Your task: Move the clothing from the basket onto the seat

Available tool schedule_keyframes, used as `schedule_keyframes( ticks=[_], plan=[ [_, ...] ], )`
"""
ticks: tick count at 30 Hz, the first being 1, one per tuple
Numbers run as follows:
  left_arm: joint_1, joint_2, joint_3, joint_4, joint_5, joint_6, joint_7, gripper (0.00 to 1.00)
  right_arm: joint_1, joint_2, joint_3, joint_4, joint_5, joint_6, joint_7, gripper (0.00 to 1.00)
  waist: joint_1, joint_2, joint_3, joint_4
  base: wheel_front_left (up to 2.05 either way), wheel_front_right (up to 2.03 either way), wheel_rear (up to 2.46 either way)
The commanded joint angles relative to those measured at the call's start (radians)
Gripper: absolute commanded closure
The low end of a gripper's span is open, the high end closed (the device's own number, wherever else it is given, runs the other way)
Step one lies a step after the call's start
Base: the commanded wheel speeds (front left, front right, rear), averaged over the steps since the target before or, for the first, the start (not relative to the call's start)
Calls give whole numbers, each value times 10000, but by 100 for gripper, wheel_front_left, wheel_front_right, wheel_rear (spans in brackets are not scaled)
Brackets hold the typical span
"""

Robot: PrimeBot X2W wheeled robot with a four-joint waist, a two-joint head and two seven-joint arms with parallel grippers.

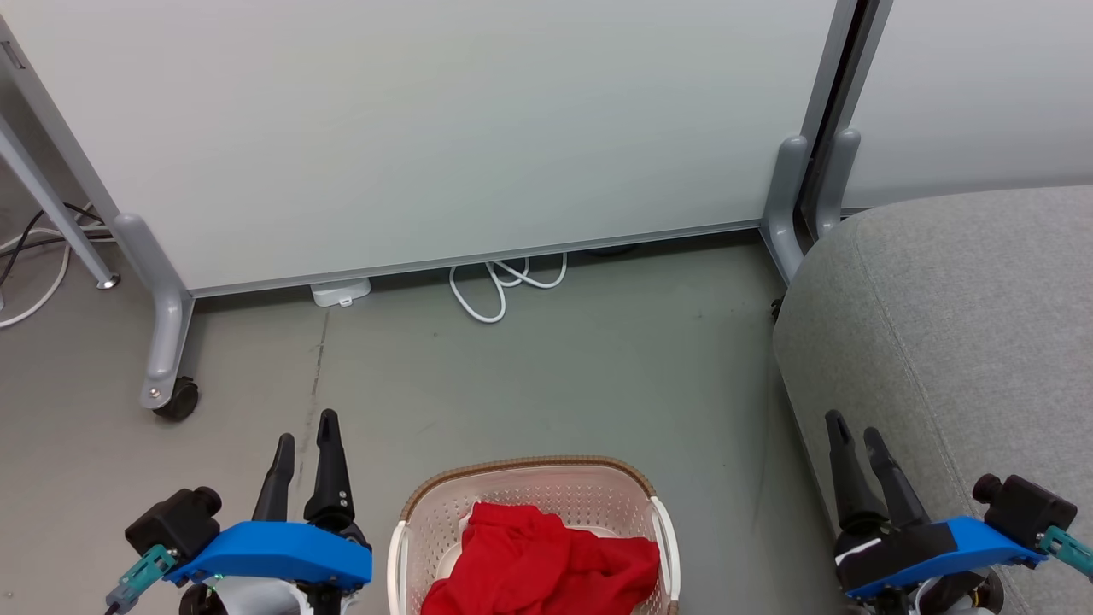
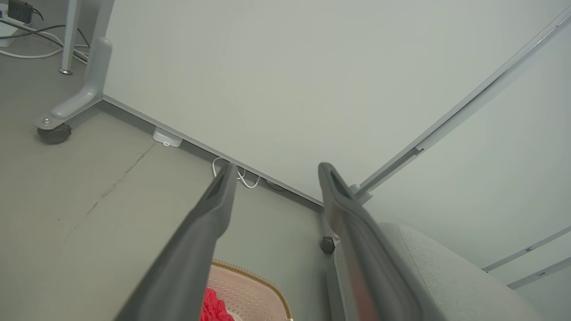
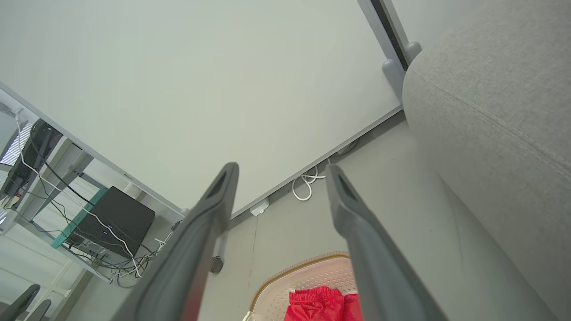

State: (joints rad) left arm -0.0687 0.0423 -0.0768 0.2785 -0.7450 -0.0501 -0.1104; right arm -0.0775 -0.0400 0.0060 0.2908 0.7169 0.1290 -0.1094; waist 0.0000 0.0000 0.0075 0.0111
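Bright red soft clothing (image 1: 542, 559) lies heaped in the cream perforated plastic basket w/ brown woven rim (image 1: 529, 470), on the floor betw. both arms. Heap's long axis runs approx. left-right. L gripper (image 1: 306, 429) is nearer the basket than R gripper (image 1: 852, 426). Both jaws are apart and empty, tips pointing beyond the basket. Large grey fabric sofa (image 1: 965, 325) is on the robot's right, just beside R gripper. Judgement: L gripper points forward, nearly level.
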Motion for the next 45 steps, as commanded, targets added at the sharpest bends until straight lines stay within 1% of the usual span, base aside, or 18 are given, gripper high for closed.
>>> schedule_keyframes(
  ticks=[1, 11, 24, 36, 45],
  plan=[
    [-256, 79, -69, -64, 341, 38, -113, 0, -207, -81, 41, -73, -358, 14, -121, 0, 0, 0, -10, -5, 0, 0, 0],
    [-286, 84, -330, 87, 1478, 92, -387, 0, -200, -92, 108, 58, -1609, 17, -370, 0, 0, 0, -61, -8, 0, 0, 0],
    [-304, 88, -533, 257, 2745, 121, -715, 0, -267, -106, 285, 187, -2785, 19, -648, 0, 0, 0, -95, 14, 0, 0, 0],
    [-326, 91, -738, 415, 3648, 224, -984, 0, -247, -115, 374, 211, -3904, 22, -911, 0, 0, 0, -105, 36, 0, 0, 0],
    [-326, 91, -766, 447, 4090, 338, -1162, 0, -255, -122, 293, 212, -4583, 24, -990, 0, 0, 0, -90, 49, 0, 0, 0]
  ],
)
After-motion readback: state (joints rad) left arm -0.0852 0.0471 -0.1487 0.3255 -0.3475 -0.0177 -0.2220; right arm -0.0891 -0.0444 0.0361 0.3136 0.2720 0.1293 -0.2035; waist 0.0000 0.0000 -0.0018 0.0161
